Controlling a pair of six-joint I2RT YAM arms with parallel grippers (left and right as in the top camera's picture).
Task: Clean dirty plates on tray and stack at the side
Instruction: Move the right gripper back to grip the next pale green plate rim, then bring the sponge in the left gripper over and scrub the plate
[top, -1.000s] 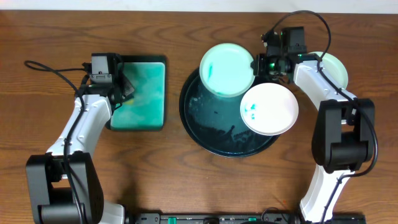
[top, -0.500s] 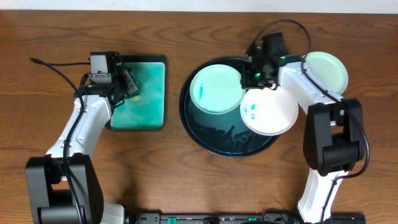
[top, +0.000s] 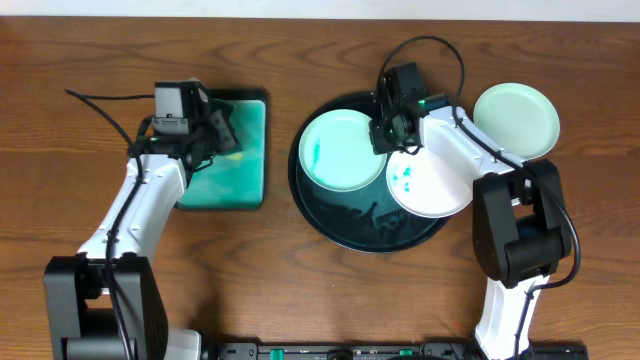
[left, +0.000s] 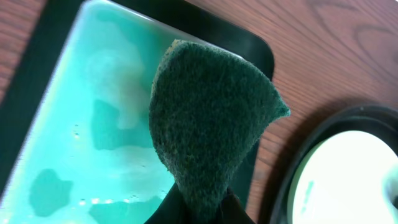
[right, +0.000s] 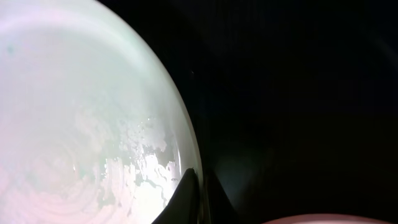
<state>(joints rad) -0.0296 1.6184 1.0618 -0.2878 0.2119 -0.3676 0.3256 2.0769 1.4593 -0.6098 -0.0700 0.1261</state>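
A mint-green plate (top: 342, 150) with a teal smudge lies on the left of the dark round tray (top: 345, 220). My right gripper (top: 387, 133) is shut on its right rim, seen close in the right wrist view (right: 194, 186), where the plate (right: 81, 112) fills the left. A white plate (top: 435, 180) with teal specks lies on the tray's right. A second mint plate (top: 516, 120) sits on the table at the far right. My left gripper (top: 218, 135) is shut on a dark green sponge (left: 211, 124) above the sponge tray (top: 225, 165).
The green rectangular sponge tray (left: 74, 130) holds teal soapy liquid. The dark tray's rim (left: 292, 162) and the mint plate show at the right of the left wrist view. Cables trail from both arms. Bare wooden table lies in front.
My right gripper has dragged the mint plate leftward and down onto the tray. My left gripper with the sponge has shifted right over the sponge tray.
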